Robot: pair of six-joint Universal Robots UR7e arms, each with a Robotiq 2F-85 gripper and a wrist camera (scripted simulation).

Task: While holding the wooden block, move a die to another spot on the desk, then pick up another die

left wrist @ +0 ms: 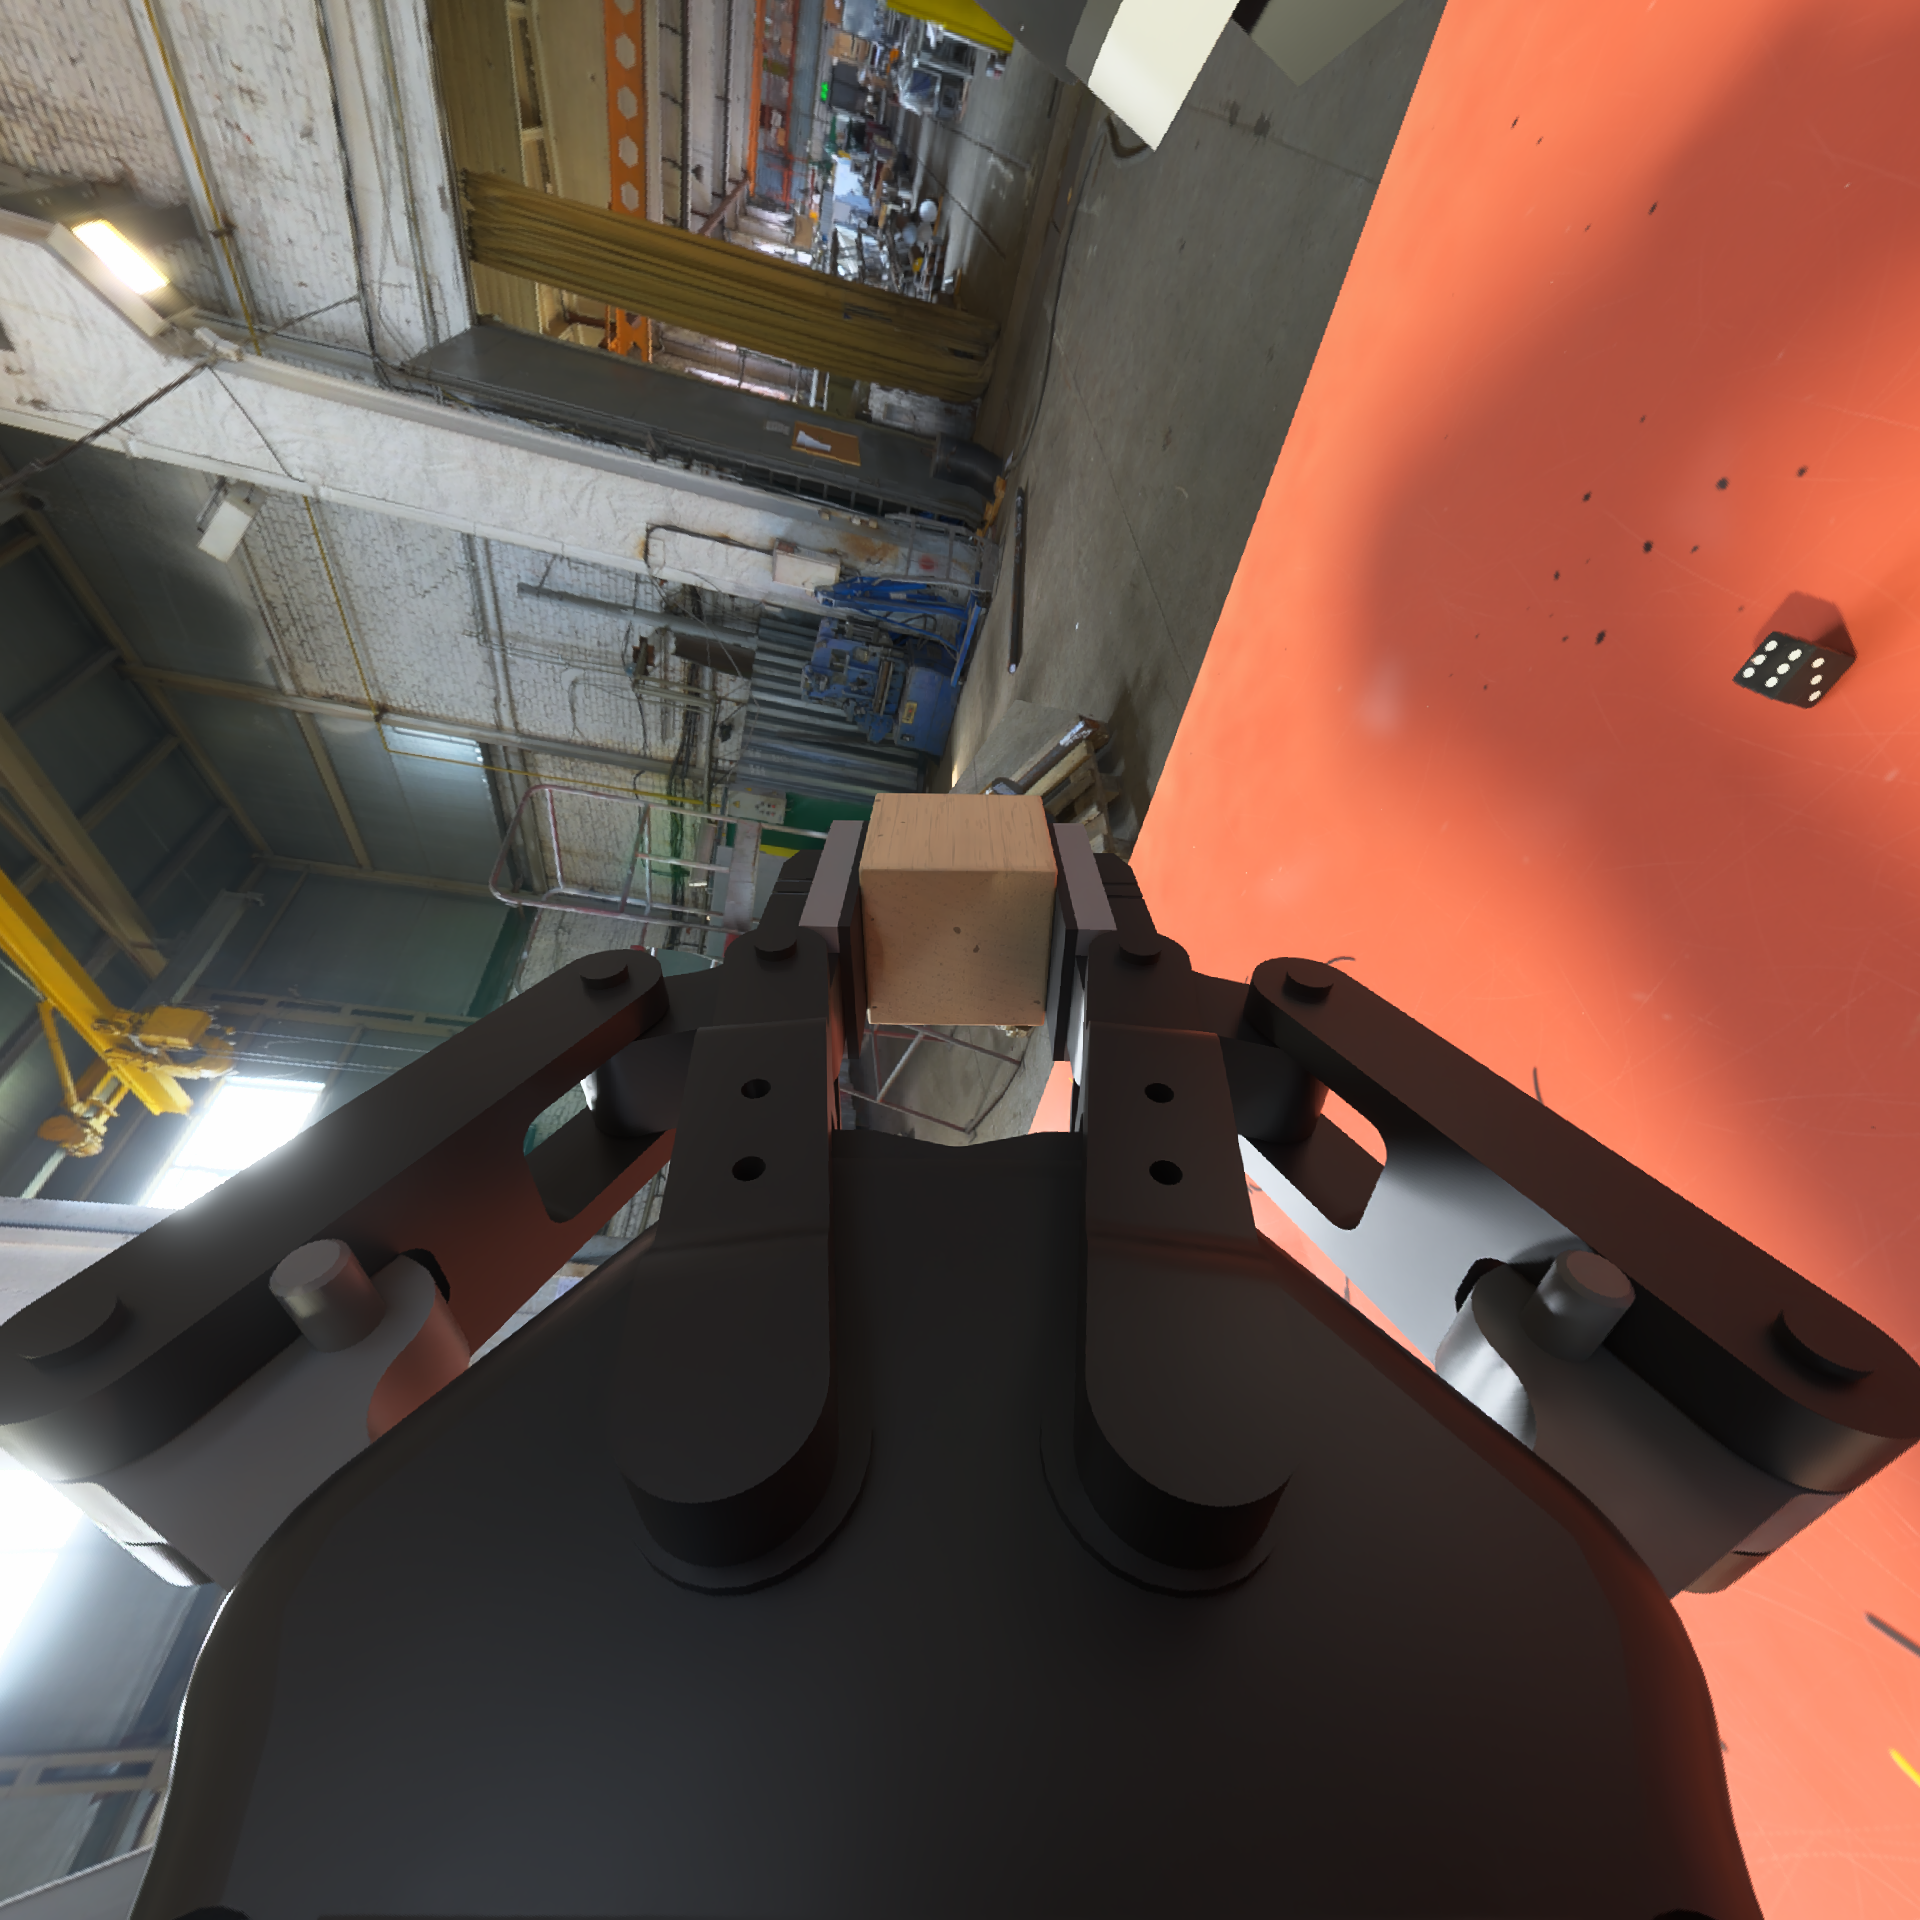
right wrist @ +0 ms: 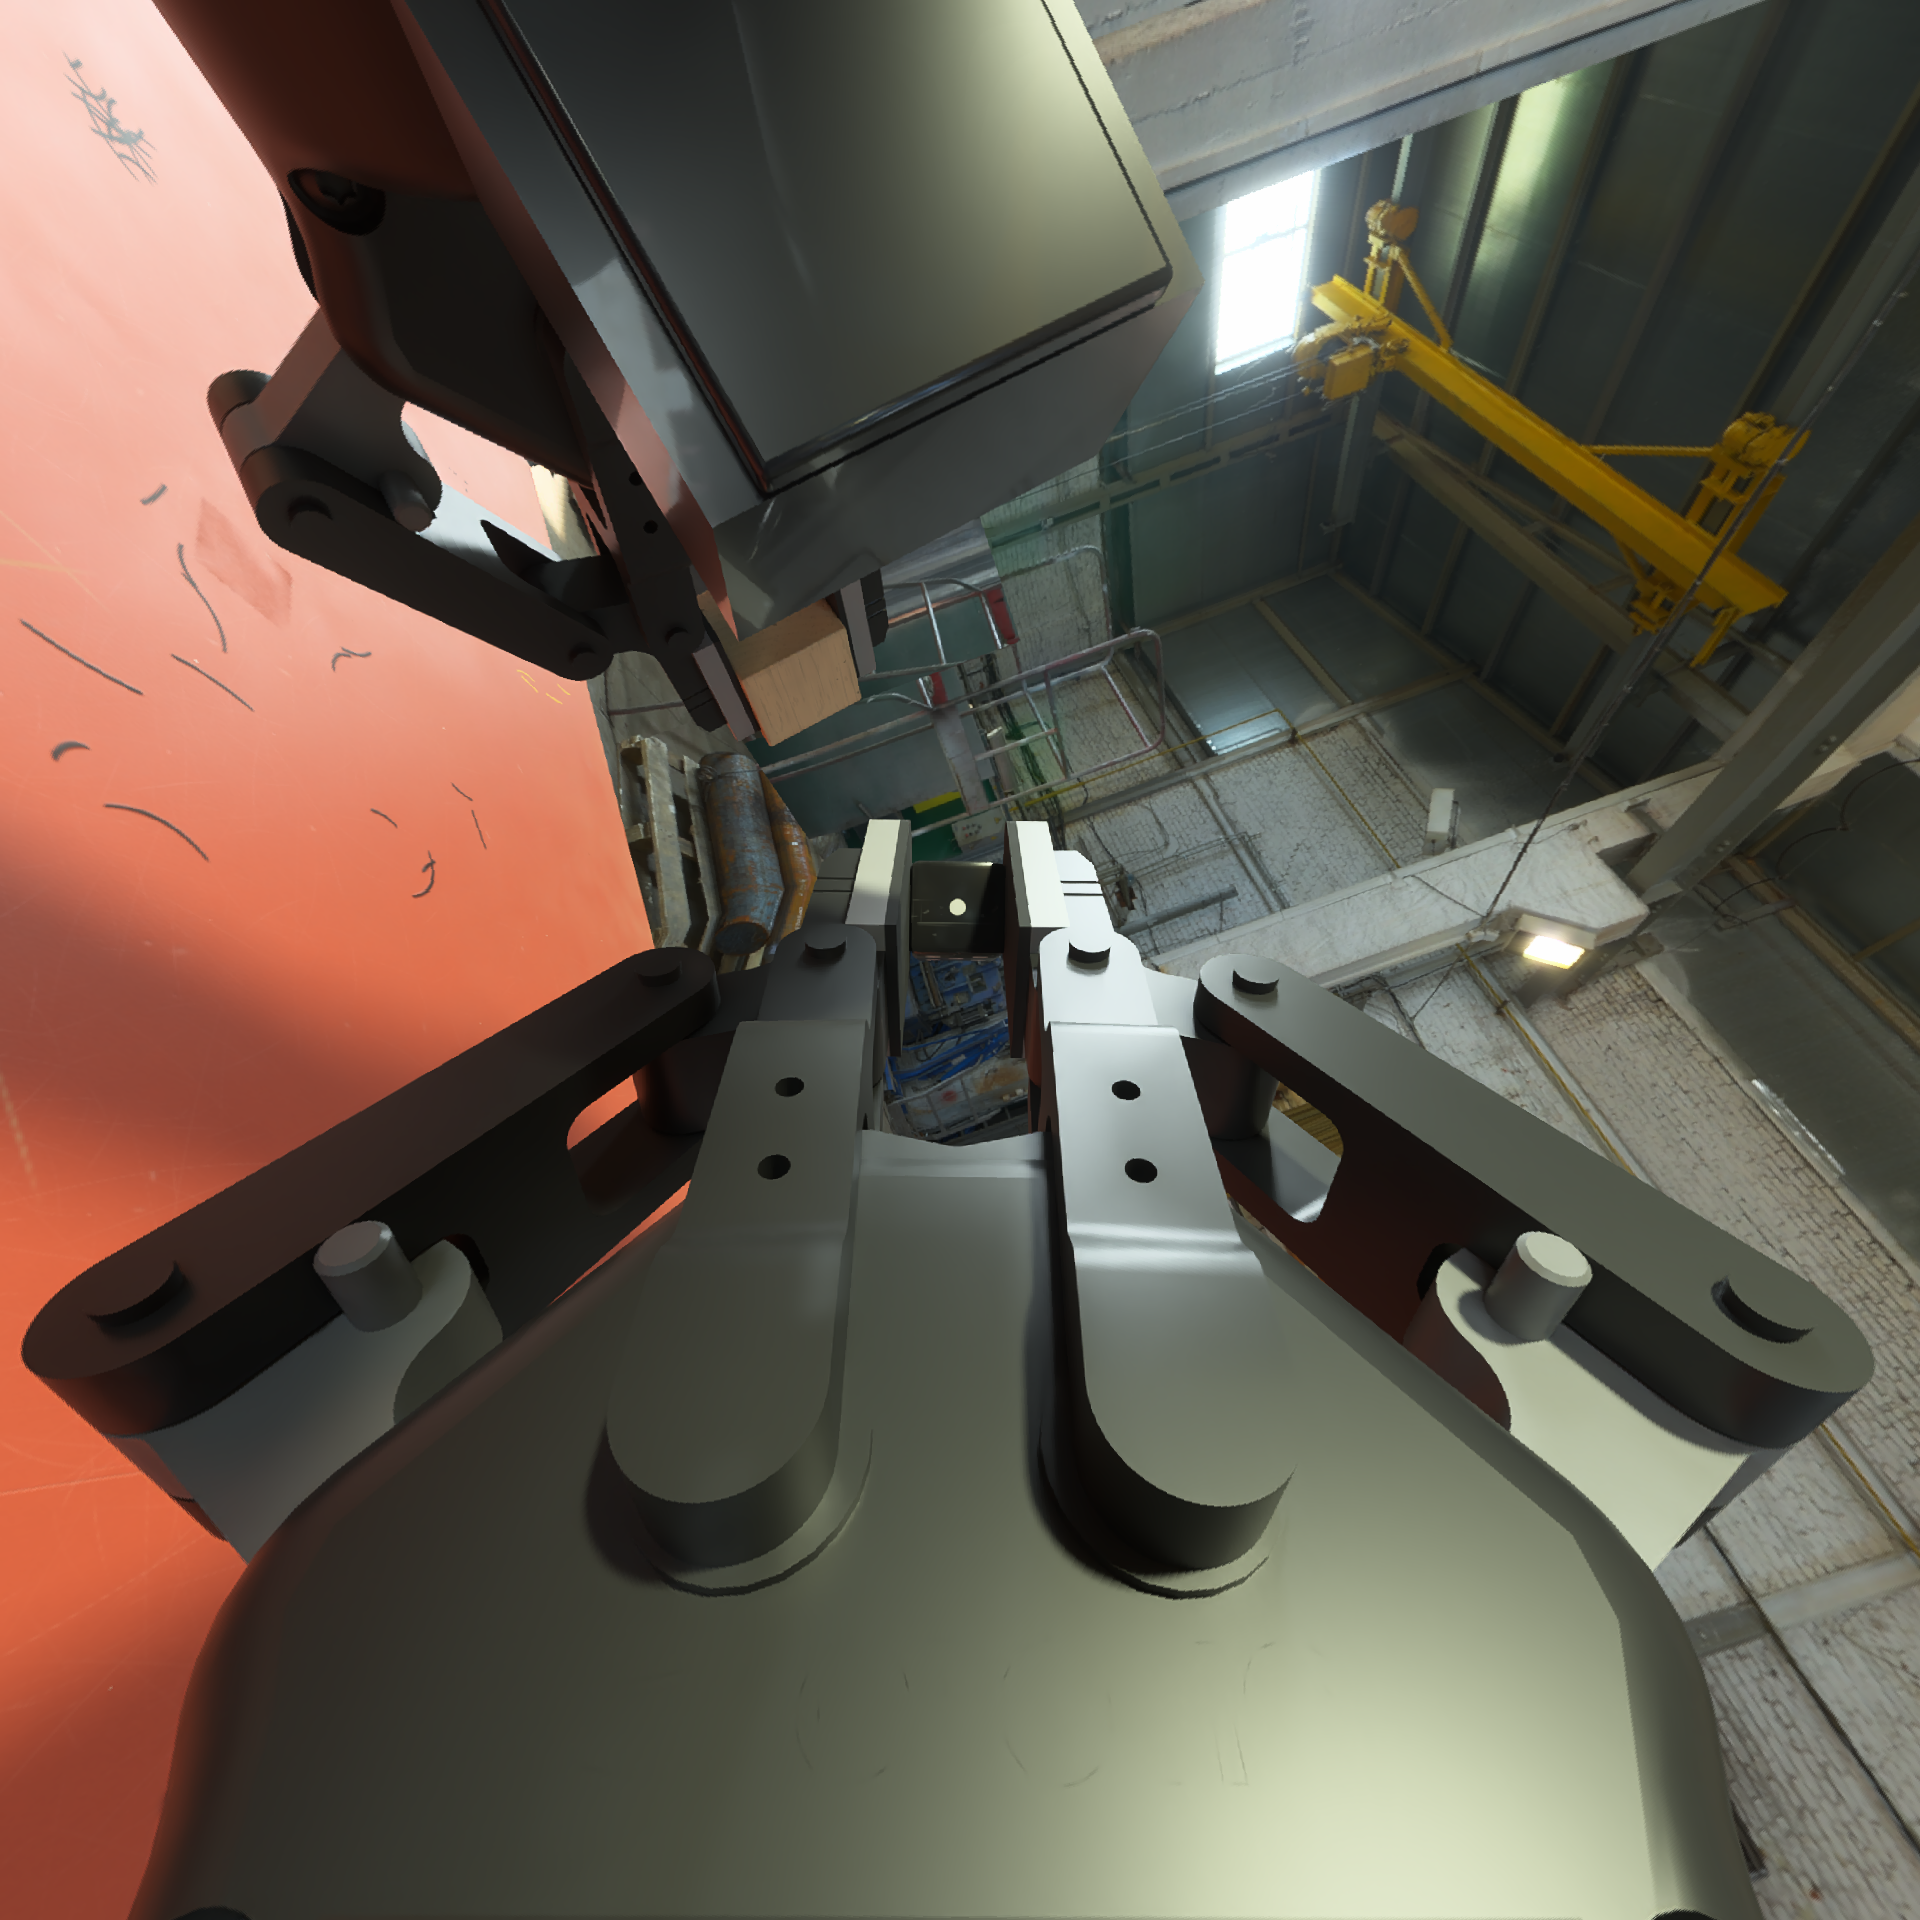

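My left gripper [left wrist: 956,873] is shut on the light wooden block [left wrist: 954,914] and holds it off the orange desk [left wrist: 1507,935]. A black die with white pips [left wrist: 1792,660] lies on the desk to the right of it, well apart. My right gripper [right wrist: 956,883] is shut on a second black die [right wrist: 956,909], held between its pads in the air beside the desk edge. The left gripper with the wooden block [right wrist: 800,670] also shows in the right wrist view, above and a little to the left of the right gripper.
The orange desk [right wrist: 260,935] carries dark scratches and specks. Its edge runs just beside both grippers, with the hall floor beyond. A pale boxy corner [left wrist: 1143,62] shows at the top of the left wrist view.
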